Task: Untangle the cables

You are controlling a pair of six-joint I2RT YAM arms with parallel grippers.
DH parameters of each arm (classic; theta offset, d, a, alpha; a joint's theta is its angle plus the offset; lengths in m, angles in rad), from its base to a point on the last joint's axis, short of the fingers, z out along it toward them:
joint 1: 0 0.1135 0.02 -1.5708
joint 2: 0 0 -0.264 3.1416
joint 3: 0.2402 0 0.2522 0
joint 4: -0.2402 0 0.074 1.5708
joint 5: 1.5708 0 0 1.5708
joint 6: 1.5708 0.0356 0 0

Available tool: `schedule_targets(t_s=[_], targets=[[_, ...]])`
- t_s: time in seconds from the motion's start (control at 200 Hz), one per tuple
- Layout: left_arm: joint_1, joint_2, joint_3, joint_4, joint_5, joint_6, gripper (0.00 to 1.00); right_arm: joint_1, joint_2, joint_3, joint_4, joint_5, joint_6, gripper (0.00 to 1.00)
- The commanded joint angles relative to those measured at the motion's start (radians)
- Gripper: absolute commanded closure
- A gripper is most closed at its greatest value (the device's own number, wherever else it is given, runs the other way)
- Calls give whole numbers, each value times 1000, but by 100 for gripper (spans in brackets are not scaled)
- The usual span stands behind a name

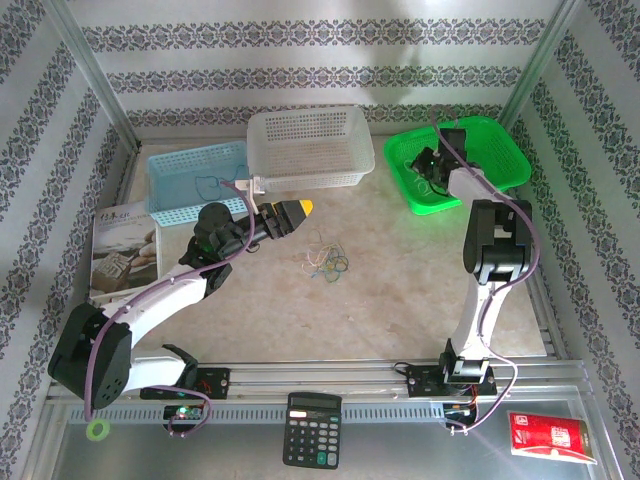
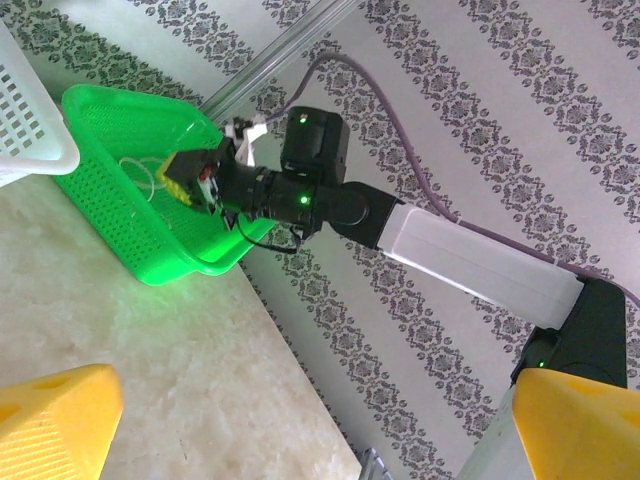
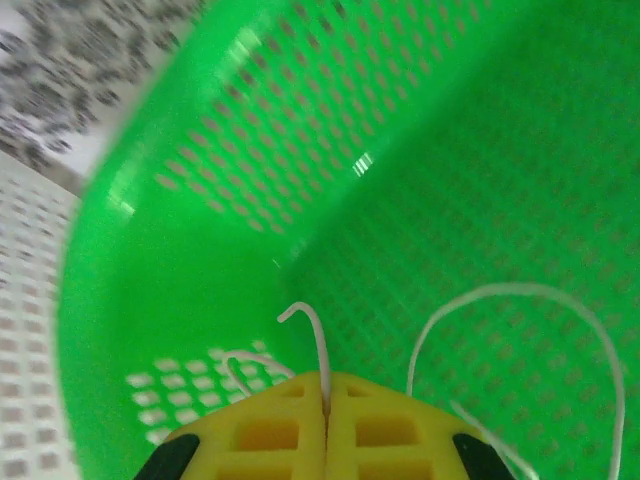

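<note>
Cables (image 1: 326,263) — a small tangle of dark blue, tan and whitish loops — lie loose near the middle of the tabletop (image 1: 400,300), with nothing touching them. The left gripper (image 1: 300,210) hangs just beside the tangle at about 11 o'clock from it. In the left wrist view its yellow fingers (image 2: 60,415) stand wide apart at the two lower corners, with nothing between them.

At about 2 o'clock from the tangle, well apart from it, sits the green basket (image 1: 505,150). The right gripper (image 1: 428,163) reaches down into it. In the right wrist view the right gripper's (image 3: 325,385) yellow fingers are pressed together, pinching a whitish cable (image 3: 318,340) that rises from the seam and curls over at its tip. At 3 o'clock from that strand, a wider whitish loop (image 3: 520,293) arches over the basket's mesh floor. Whether it is the same cable I cannot tell.

At 10 o'clock from the tangle, the blue basket (image 1: 165,160) holds a single dark loop (image 1: 205,186). The white basket (image 1: 300,115) stands between the blue and green ones, at 12 o'clock from the tangle.
</note>
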Motion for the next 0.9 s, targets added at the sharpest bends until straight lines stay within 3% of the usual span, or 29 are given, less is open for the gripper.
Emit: schedule_targets(t_s=[0.0, 0.32, 0.525, 0.65, 0.894], targets=[[6, -1, 31, 21, 6, 2, 0, 16, -33, -38, -40, 9, 64, 100], [6, -10, 21, 65, 11, -32, 0, 66, -135, -204, -50, -72, 141, 100], [6, -32, 27, 38, 10, -20, 0, 169, -255, -356, 29, -109, 197, 100], [5, -33, 33, 21, 14, -17, 0, 207, -325, -408, 45, -63, 196, 100], [4, -51, 18, -11, 10, 1, 0, 144, -444, -350, -26, 49, 113, 100]])
